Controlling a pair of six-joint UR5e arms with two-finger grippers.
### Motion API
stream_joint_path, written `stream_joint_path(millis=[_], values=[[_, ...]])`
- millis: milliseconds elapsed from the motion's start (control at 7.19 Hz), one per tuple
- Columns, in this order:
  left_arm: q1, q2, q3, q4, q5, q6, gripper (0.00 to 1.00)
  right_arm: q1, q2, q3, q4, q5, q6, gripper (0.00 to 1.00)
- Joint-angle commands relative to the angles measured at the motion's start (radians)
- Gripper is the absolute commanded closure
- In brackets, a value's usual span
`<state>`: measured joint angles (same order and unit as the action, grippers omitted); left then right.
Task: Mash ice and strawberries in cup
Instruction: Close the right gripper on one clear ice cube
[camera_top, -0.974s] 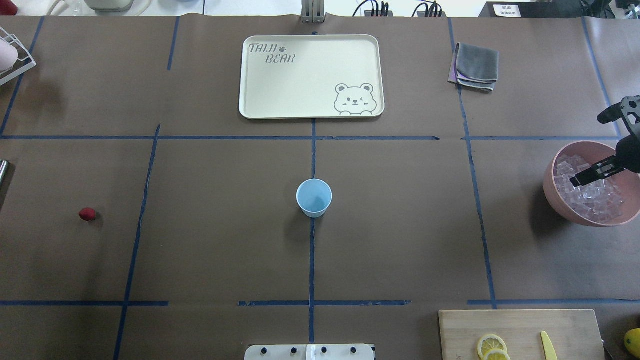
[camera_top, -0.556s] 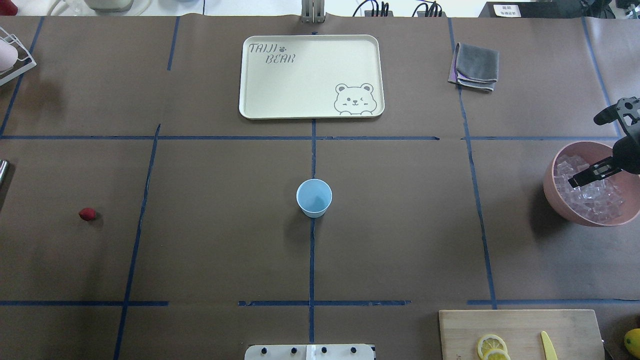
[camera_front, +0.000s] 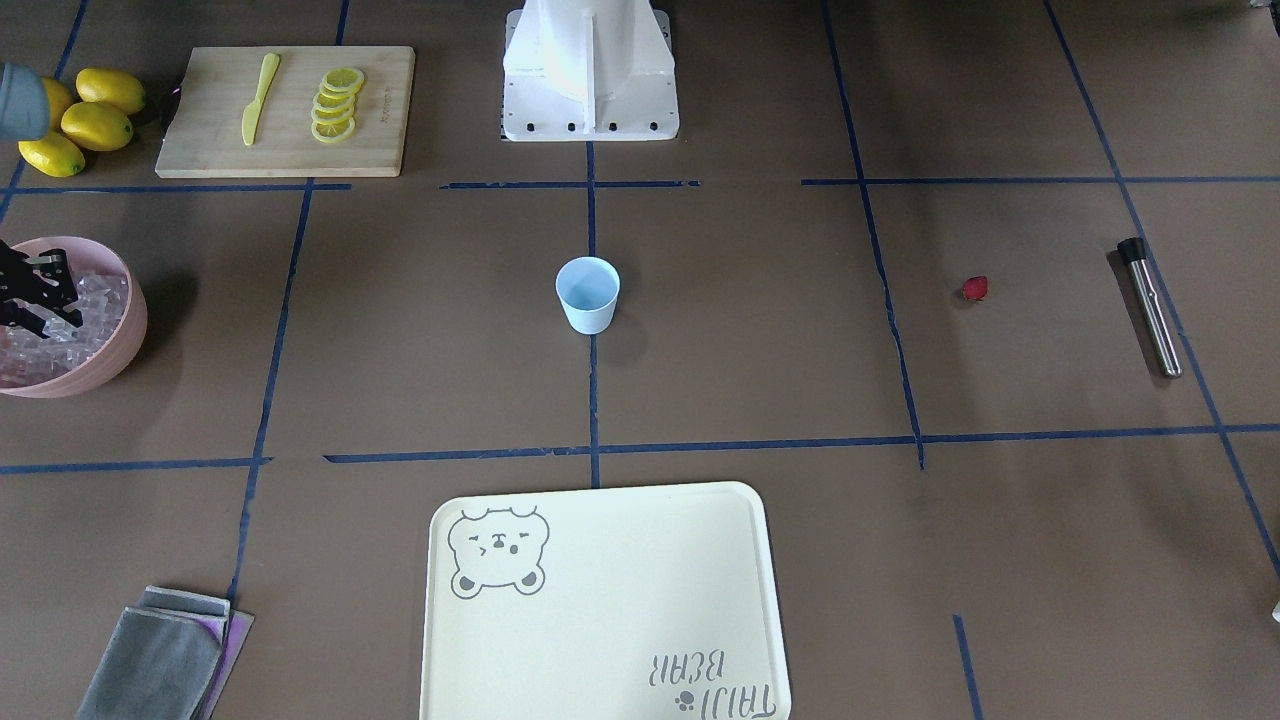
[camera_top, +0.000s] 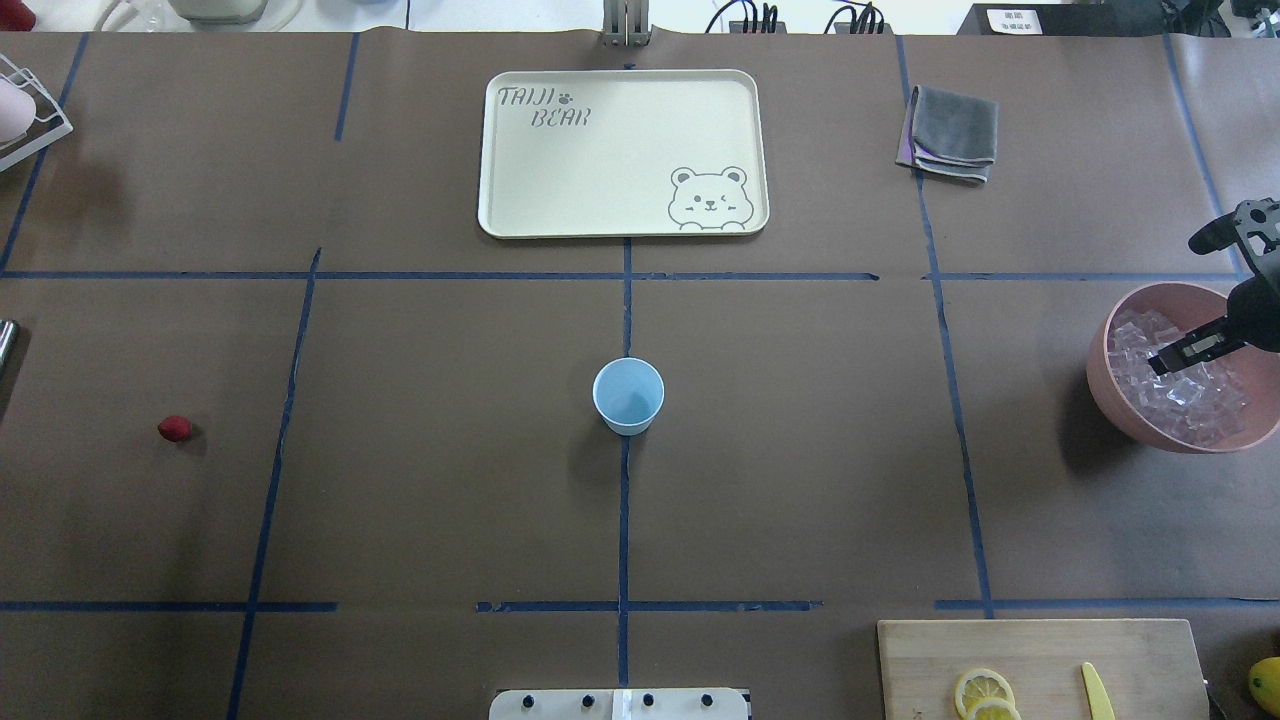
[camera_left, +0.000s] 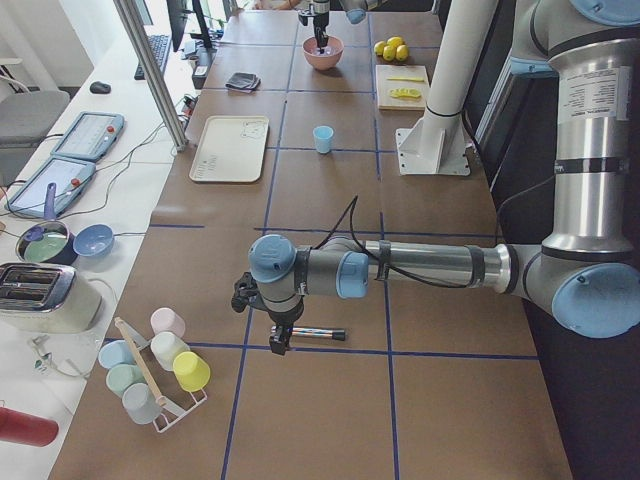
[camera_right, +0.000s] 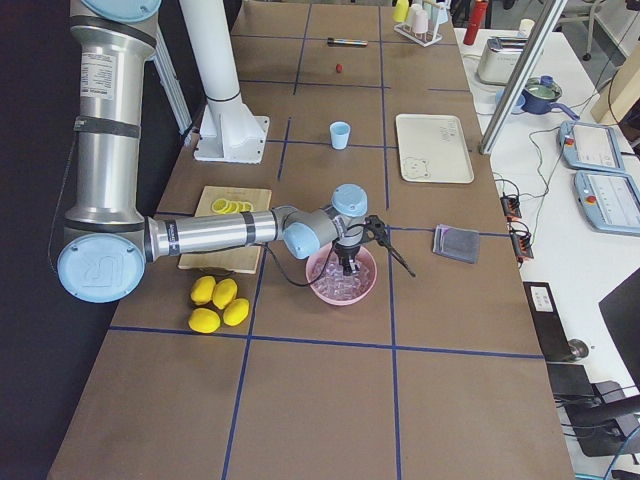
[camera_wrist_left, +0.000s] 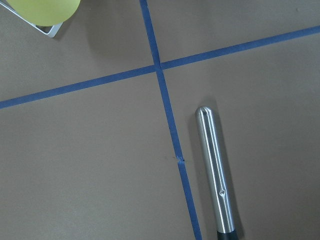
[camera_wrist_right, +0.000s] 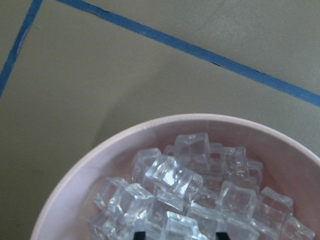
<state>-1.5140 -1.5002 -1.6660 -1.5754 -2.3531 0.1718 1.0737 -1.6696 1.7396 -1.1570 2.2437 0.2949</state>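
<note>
Since a second ago the right gripper (camera_top: 1172, 303) has closed a little above the bowl (camera_top: 1100, 385); the cup, strawberry and tray lie as they did.

Far left, the left gripper (camera_left: 275, 338) hangs well above a rod (camera_wrist_left: 215, 170) that lies flat on the table beside a line of blue tape. It shows only in the left side view, so I cannot tell whether its jaws are spread or pressed together. The strawberry (camera_top: 174, 429) lies alone on the table to the rod's right, well apart from the cup (camera_top: 628, 395). The cup stands upright at the table's middle on the centre tape line, with nothing visible inside it. The tray (camera_top: 620, 225) lies beyond it. At the right, the ice (camera_top: 1195, 400) is heaped in the bowl. The right gripper is over it with jaws about half open and closing and nothing between them, one finger above the cubes; whether it touches them I cannot tell.
</note>
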Motion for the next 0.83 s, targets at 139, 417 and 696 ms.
stream_joint_path(millis=[139,417,696], values=[[0.000,0.000,0.000,0.000,0.000,0.000,0.00,0.000,0.005,0.000,-0.001,0.005,0.001,0.88],[0.000,0.000,0.002,0.000,0.000,0.000,0.00,0.021,0.013,0.014,-0.004,0.008,0.001,0.91],[0.000,0.000,0.002,0.000,0.000,0.000,0.00,0.090,0.018,0.072,-0.047,0.048,0.004,0.96]])
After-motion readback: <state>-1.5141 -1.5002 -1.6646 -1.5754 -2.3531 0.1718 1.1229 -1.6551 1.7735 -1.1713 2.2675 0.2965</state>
